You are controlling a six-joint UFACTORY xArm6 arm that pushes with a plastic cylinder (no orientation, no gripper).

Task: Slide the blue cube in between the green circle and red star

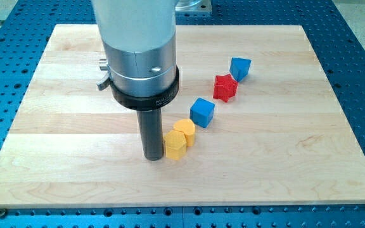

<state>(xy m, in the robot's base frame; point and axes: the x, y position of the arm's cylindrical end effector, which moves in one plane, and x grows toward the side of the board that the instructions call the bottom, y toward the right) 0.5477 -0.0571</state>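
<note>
My tip (pixel 154 157), a bare rod with nothing to clamp, touches the yellow block (pixel 175 145); no green circle shows, and reaching the blue cube (pixel 202 112) likely comes next.

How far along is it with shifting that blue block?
Nothing looks done yet: no green circle shows in this view, so no gap can be judged. In hand: my tip sits just left of the lower yellow block, not at the lower blue cube, which lies below-left of the red star. Left: reaching a blue cube and pushing it.
</note>
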